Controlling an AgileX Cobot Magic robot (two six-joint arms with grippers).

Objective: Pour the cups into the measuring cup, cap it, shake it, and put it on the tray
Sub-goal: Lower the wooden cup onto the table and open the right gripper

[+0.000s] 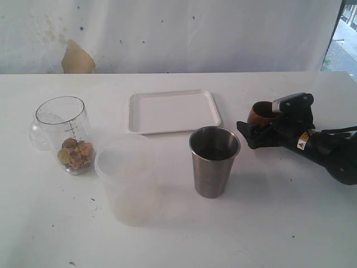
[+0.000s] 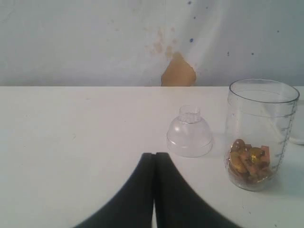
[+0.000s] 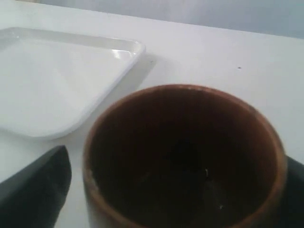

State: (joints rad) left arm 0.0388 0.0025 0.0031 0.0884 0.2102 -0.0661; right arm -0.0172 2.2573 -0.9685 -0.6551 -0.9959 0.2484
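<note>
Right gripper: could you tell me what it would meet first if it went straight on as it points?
The brown wooden cup, standing between the right gripper's open jaws; depth is unclear, but it looks very near.

The tray [image 1: 173,111] lies toward the back of the table [image 1: 279,223]. Right of the tray, level with it, stands the small cup [image 1: 261,113]. Before the tray, off its near right corner, stands the tumbler [image 1: 213,162]. Before its near left corner stands the tub [image 1: 129,178]. Left of the tray stands the measuring cup [image 1: 66,134], with small pieces [image 1: 75,153] in its bottom (whether it touches the tub cannot be told). Farther left still, the domed lid [image 1: 38,135] lies on the table.
</note>
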